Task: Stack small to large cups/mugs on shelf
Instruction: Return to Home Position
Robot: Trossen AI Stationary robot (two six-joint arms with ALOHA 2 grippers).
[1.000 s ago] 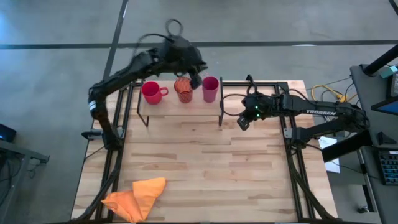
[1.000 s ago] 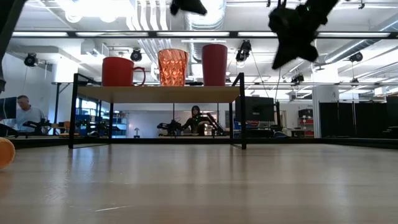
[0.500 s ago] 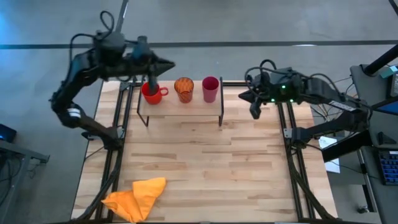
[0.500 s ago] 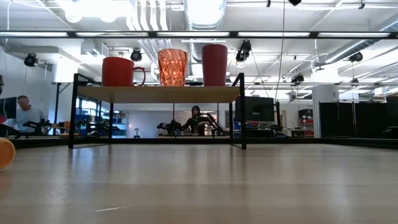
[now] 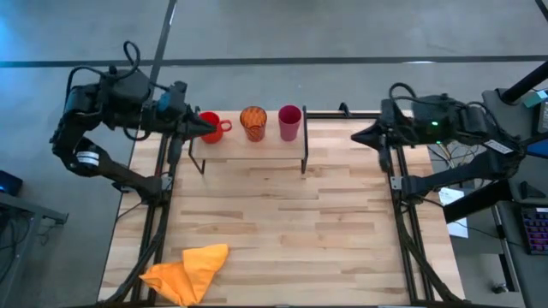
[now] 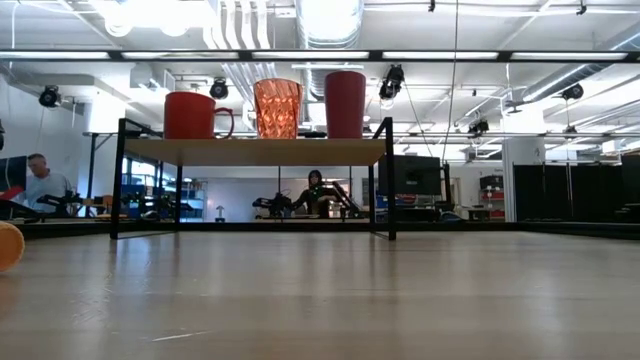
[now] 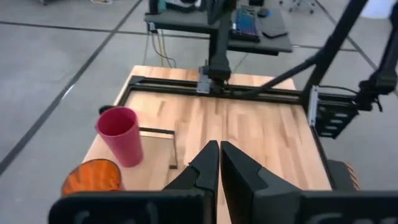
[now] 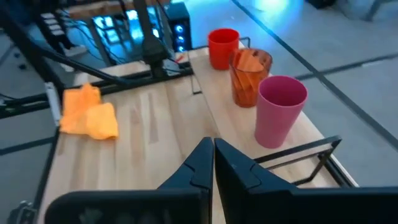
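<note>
Three vessels stand upright in a row on the shelf's wooden top board (image 5: 248, 151) at the table's far edge: the red mug (image 5: 211, 127) on the left, the orange patterned cup (image 5: 253, 122) in the middle, the pink tumbler (image 5: 289, 121) on the right. They also show in the low view: the mug (image 6: 190, 115), the cup (image 6: 277, 108), the tumbler (image 6: 345, 104). My left gripper (image 5: 204, 128) is shut and empty, high up at the mug's left. My right gripper (image 5: 360, 135) is shut and empty, high up to the right of the shelf.
An orange cloth (image 5: 187, 270) lies crumpled at the table's near left corner. Black frame rails (image 5: 398, 184) run along the table's left and right edges. The wood between the shelf and the cloth is bare. People (image 6: 40, 182) sit in the room behind.
My left gripper has swung from above the orange cup toward the table's left edge and now stands by the red mug. My right gripper has drawn back toward the table's far right corner and risen out of the low view. The three vessels have stayed in place.
</note>
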